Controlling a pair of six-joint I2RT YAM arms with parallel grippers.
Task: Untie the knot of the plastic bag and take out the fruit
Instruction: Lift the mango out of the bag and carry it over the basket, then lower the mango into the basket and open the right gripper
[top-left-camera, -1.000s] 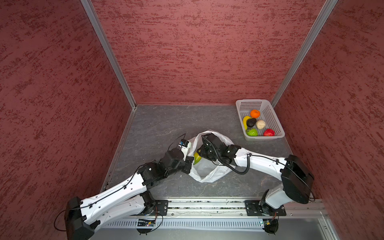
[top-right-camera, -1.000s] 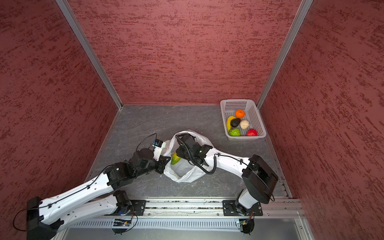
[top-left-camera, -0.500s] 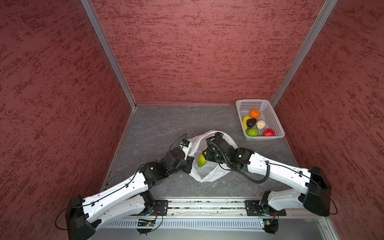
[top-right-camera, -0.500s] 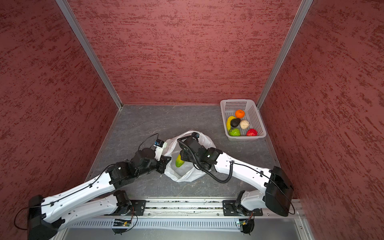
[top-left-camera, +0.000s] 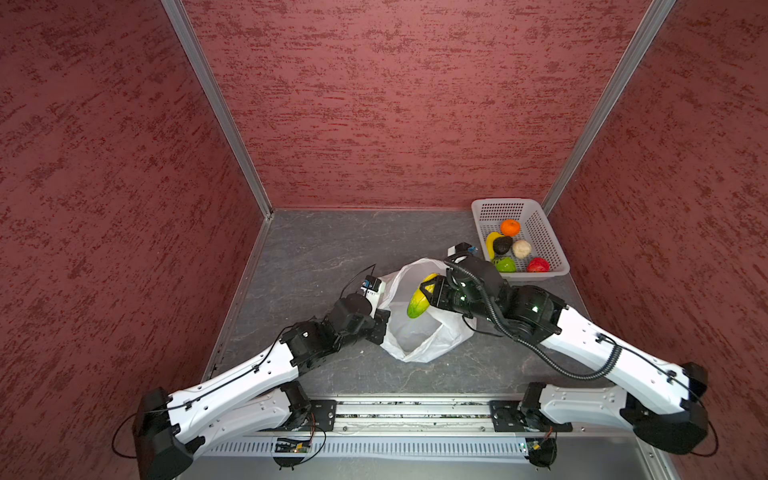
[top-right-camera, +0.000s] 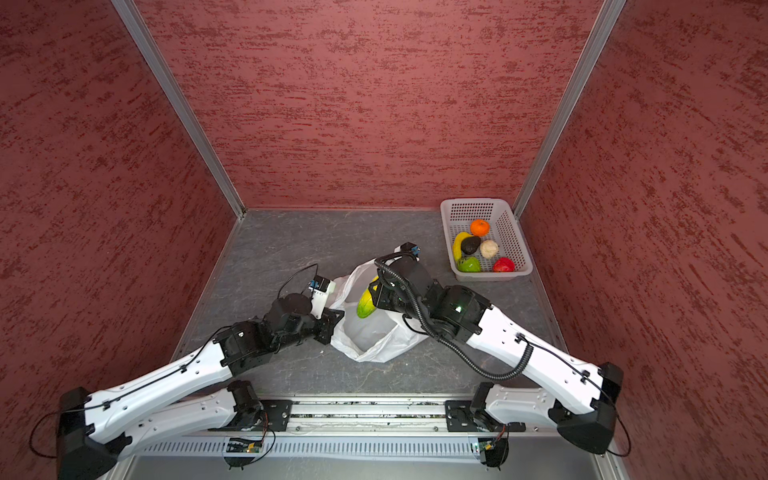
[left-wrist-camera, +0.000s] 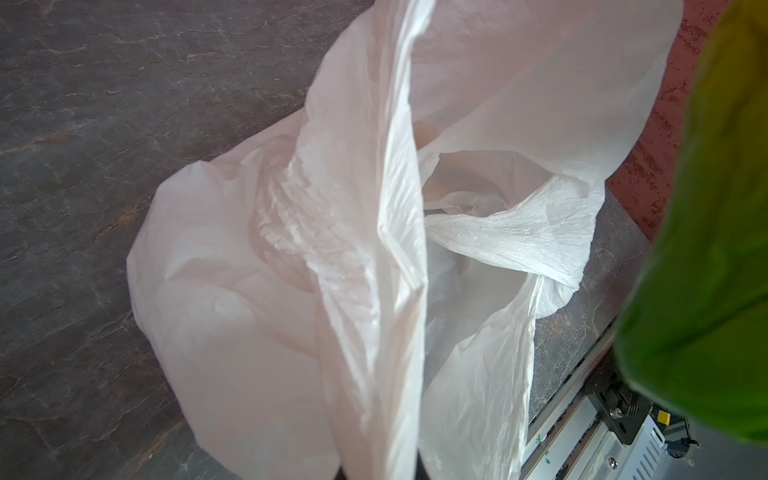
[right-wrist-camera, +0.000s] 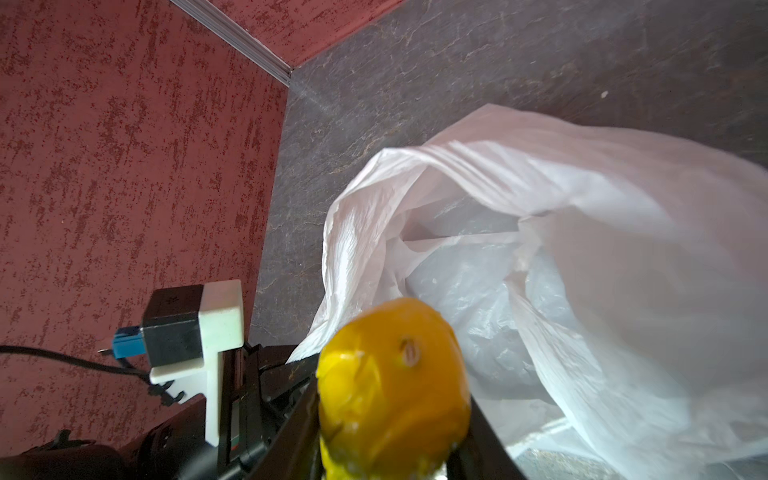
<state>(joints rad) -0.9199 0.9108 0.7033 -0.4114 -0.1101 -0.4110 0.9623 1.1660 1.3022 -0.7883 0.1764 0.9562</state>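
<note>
My left pincer (top-left-camera: 381, 328) is shut on the plastic bag (top-left-camera: 415, 338) rim, holding its mouth open at frame centre, so my right pincer (top-left-camera: 430, 293), clamped on the mango (top-left-camera: 419, 302) just above, can lift clear.

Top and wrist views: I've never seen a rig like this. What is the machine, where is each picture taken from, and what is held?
The machine is a two-armed robot mounted along a grey table. Two pictures look down from overhead; the other two come from cameras on the arms' wrists. The left hand pinches the rim of the plastic bag, which lies open on the table. The right hand holds a green-yellow mango over the bag's mouth. The white basket holds six more fruit.
</note>
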